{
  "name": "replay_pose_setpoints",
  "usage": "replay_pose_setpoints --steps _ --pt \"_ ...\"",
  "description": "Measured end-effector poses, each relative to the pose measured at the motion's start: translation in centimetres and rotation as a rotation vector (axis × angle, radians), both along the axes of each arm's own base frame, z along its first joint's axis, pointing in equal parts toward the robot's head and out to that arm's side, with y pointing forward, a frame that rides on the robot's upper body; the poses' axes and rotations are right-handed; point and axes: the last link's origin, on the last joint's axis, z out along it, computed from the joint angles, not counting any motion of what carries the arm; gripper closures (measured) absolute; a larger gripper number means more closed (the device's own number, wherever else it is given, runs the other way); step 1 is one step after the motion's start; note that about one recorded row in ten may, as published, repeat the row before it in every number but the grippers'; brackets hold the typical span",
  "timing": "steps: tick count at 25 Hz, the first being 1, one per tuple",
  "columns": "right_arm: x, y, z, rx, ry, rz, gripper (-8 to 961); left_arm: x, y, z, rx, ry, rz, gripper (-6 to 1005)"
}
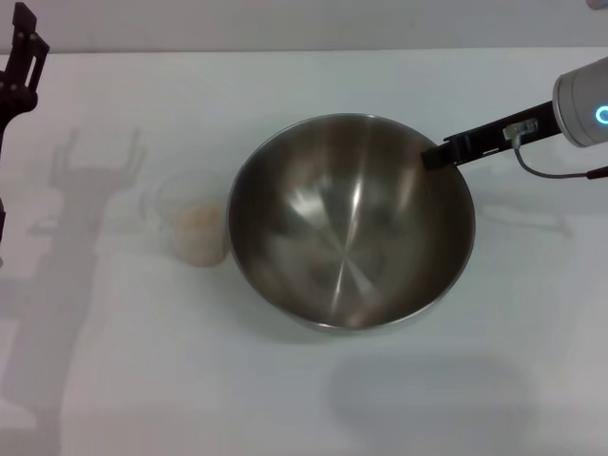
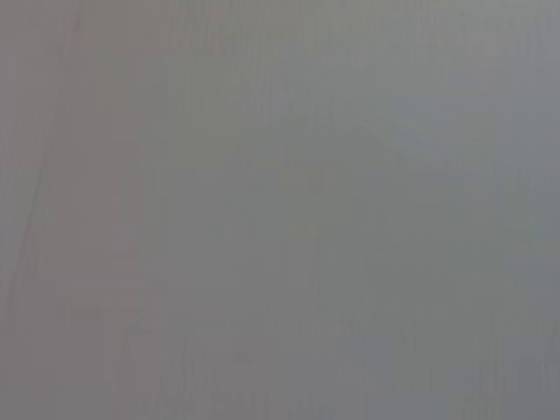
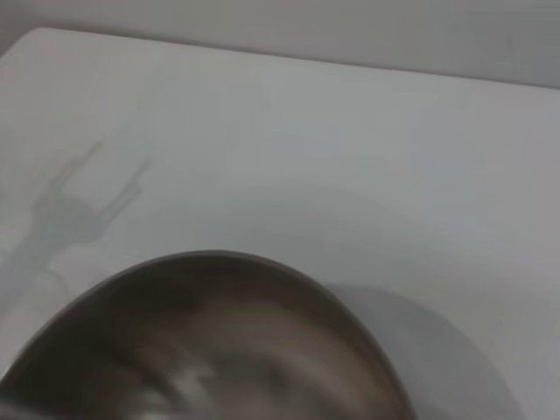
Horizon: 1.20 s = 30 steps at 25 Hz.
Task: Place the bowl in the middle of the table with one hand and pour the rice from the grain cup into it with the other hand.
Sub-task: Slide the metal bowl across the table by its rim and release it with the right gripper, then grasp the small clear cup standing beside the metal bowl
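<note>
The bowl [image 1: 350, 223] is a large shiny steel bowl on the middle of the white table [image 1: 304, 399]. A shadow lies apart from it toward the front. My right gripper [image 1: 432, 154] reaches in from the right and is shut on the bowl's far right rim. The bowl's rim also shows in the right wrist view [image 3: 219, 262]. The grain cup [image 1: 195, 220] stands just left of the bowl, with rice [image 1: 199, 228] in its bottom. My left gripper [image 1: 25, 47] hangs at the far left, well apart from the cup; its shadow shows two spread prongs.
The table's far edge [image 1: 285, 50] meets a grey wall. The left arm's shadow [image 1: 85, 199] falls on the table left of the cup. The left wrist view shows only plain grey.
</note>
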Motion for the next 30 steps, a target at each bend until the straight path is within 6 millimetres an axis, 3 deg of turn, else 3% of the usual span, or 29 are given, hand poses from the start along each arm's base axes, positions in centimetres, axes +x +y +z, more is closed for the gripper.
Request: replay_pose_setpoints --steps 7,12,19,25,30 --pt "0.3 0.0 0.0 0.0 -0.015 -0.008 922 -0.2 -0.4 0.0 -0.004 -0.021 -0.006 169" --pt "0.3 -0.1 0.0 -0.003 -0.019 -0.006 865 -0.2 -0.5 0.1 -0.001 -0.022 -0.008 170" --pt "-0.2 0.3 1.0 0.038 -0.067 0.035 652 -0.3 -0.9 0.1 0.006 -0.025 -0.008 170" --pt "-2.9 1.4 2.9 0.132 -0.081 0.132 517 -0.3 -1.3 0.3 0.02 -0.036 -0.02 169" --pt "-5.2 2.6 3.4 0.261 -0.115 0.276 487 -0.4 -1.5 0.6 0.031 -0.047 -0.032 170"
